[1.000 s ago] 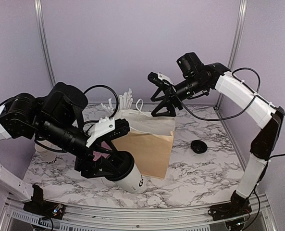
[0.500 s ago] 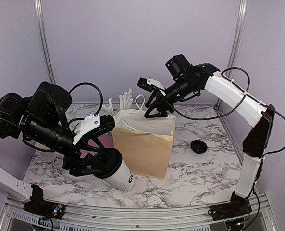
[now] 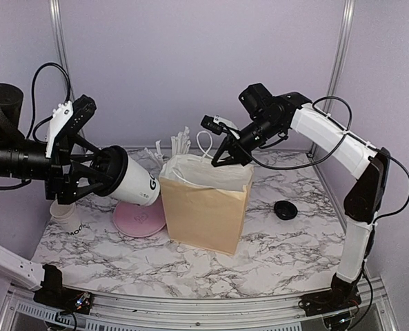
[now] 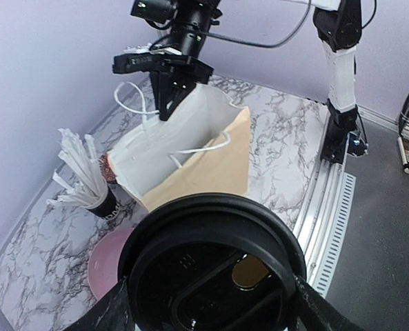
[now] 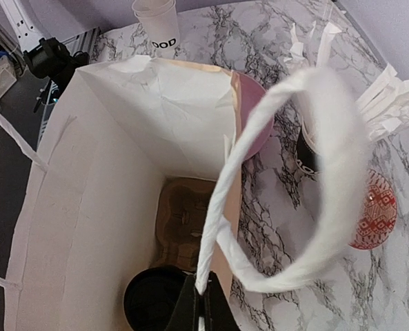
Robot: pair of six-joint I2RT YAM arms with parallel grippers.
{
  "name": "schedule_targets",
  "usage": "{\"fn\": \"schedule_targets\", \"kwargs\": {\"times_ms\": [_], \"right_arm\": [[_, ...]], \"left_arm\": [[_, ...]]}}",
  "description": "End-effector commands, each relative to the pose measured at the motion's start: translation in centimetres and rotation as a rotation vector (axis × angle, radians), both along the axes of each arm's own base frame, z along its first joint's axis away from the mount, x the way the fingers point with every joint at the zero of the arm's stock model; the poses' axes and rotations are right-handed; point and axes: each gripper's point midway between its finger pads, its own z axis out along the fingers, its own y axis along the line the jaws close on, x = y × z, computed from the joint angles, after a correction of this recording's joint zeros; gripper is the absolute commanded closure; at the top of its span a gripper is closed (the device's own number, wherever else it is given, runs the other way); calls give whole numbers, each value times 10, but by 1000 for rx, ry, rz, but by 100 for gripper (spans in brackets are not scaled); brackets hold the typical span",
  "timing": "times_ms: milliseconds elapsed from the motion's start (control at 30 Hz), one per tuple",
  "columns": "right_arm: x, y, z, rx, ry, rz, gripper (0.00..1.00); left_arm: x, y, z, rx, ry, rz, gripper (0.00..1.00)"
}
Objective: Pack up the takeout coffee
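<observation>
A white paper cup with black lettering and a round black plastic lid [image 3: 138, 185] lies tilted on its side in the air over the left half of the marble worktop [image 3: 294, 248]. Its lid end is clamped in the left gripper [image 3: 99, 181], above a round pink plate [image 3: 141, 221]. A brown paper bag [image 3: 207, 210] stands open at mid-worktop. The right gripper [image 3: 220, 157], jaws pinched together, holds the bag's white paper handle [image 5: 328, 172] above its rear edge.
</observation>
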Motion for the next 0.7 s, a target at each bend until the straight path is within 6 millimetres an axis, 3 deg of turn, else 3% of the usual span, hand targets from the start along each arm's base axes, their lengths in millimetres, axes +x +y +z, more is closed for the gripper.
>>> {"fn": "schedule_targets", "kwargs": {"times_ms": [0, 167, 300, 400, 667], "right_arm": [[-11, -4, 25, 41, -50, 47, 100], [-43, -8, 33, 35, -134, 173, 100], [-72, -5, 23, -6, -176, 231, 100], [-88, -4, 14, -28, -163, 256, 100], [-105, -10, 20, 16, -153, 247, 100]], "left_arm": [[28, -1, 11, 81, -132, 96, 34], [41, -17, 45, 75, -238, 100, 34], [43, -44, 51, 65, -273, 50, 35], [42, -65, 39, 79, -266, 4, 36], [19, -94, -6, 75, -175, -131, 38]]}}
